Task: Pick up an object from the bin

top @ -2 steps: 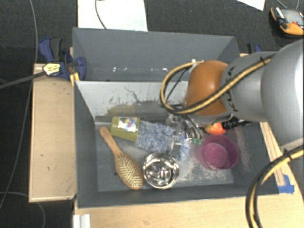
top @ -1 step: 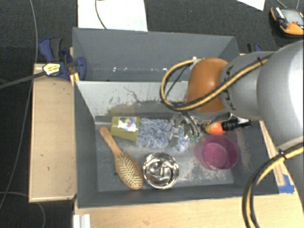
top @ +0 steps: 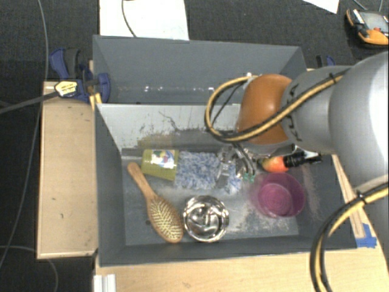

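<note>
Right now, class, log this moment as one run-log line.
jaws: over blue speckled cloth, right edge | near: purple cup, metal bowl

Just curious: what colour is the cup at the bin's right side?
The cup is magenta-purple, per camera view.

The robot arm [top: 358, 108] is thick, rounded and silver-grey. A glossy orange cover [top: 262, 105], dome-shaped, caps its wrist. Black cables [top: 208, 111] with yellow edging loop around it, above a small silvery metal gripper [top: 233, 169].

blue speckled cloth [top: 197, 168] lies flat mid-bin.
</note>
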You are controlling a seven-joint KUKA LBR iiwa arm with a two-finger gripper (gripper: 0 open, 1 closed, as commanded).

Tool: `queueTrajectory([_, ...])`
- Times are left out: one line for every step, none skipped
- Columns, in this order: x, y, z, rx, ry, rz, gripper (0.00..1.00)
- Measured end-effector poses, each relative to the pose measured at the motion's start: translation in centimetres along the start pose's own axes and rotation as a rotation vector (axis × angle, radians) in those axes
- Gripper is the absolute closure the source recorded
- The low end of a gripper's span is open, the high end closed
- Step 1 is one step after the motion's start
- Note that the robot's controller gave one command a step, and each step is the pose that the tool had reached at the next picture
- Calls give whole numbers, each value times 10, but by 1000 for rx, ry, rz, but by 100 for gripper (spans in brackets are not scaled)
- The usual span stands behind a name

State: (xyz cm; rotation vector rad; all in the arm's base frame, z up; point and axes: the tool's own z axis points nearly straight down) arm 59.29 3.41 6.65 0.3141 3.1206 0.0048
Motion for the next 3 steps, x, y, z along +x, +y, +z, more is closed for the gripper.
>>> queueTrajectory([0,0,-3,-1,-2,-1,100])
queueTrajectory([1,0,-35,0,3,-2,100])
queueTrajectory([1,-1,-66,1,3,-4,100])
